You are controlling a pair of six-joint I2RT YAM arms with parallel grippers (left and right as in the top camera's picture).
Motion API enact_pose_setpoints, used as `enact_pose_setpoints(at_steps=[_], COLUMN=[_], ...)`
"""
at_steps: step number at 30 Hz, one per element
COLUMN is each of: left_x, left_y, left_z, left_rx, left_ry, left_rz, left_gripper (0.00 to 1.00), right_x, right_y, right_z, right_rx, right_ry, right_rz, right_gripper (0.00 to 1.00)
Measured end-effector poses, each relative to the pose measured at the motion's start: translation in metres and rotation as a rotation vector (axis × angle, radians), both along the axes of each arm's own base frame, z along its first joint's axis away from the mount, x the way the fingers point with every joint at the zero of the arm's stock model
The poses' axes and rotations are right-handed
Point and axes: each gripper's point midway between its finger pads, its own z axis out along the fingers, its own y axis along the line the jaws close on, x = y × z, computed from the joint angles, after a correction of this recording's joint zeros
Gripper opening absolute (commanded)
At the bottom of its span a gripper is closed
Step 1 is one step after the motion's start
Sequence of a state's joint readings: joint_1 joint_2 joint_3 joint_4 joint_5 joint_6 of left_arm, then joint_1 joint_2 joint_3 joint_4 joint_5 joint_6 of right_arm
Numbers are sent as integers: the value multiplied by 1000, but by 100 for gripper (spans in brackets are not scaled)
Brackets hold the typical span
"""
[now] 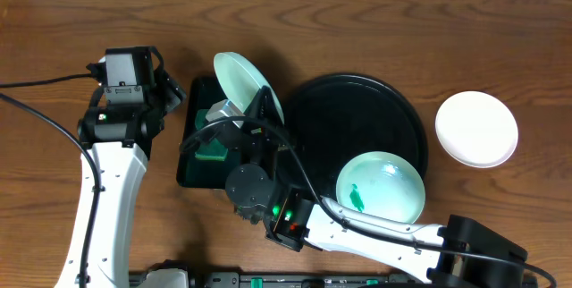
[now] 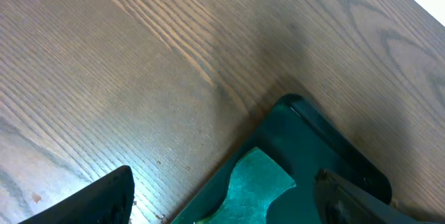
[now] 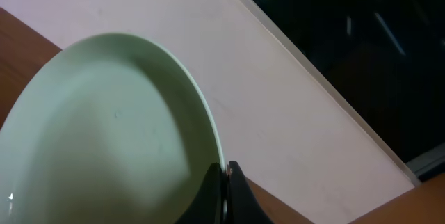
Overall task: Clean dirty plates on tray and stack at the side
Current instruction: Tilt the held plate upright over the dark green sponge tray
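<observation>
Right tool (image 3: 226, 182) is pinching fully closed on the rim of a mint-green plate (image 3: 111, 133), holding it tilted up on edge over the far end of the rectangular black tray (image 1: 189, 170), just beside the left rim of the round black tray (image 1: 315, 109). Left tool (image 2: 224, 182) is standing wide open and gripping nothing, hovering over the counter (image 2: 139, 78) at a corner of the rectangular tray, where a green sponge (image 2: 259, 182) is lying. In the left wrist view only the two fingertips are showing at the bottom edge. The held plate's lower edge is running out of the right wrist view; the face that is showing is looking clean. The right arm (image 1: 357, 230) is covering part of the rectangular tray and the round tray's near-left rim. A second mint-green plate (image 1: 393, 176) is lying flat on the round tray's near-right part, carrying a green smear (image 1: 357, 197). A white plate (image 1: 476, 128) is sitting on the counter to the right of the round tray, near it but apart.
</observation>
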State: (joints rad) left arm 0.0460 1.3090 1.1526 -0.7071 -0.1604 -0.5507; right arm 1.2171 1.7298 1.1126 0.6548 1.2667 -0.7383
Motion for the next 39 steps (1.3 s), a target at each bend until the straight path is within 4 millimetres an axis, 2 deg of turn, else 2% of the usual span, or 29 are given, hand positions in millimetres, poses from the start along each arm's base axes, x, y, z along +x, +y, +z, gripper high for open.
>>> enact_pose_setpoints(at_steps=[27,32,39], left_x=[0,0,0], left_y=[0,0,0], left_z=[0,0,0], left_rx=[0,0,0], left_ry=[0,0,0], left_rz=[0,0,0], left_gripper=[82,82,82], right_x=[-6,-5,8], right_y=[4,3,-3], right_z=[-4,-16,-49], right_rx=[10,57,163], right_ry=[8,37,128], right_rz=[12,7,17], right_gripper=[1,1,1])
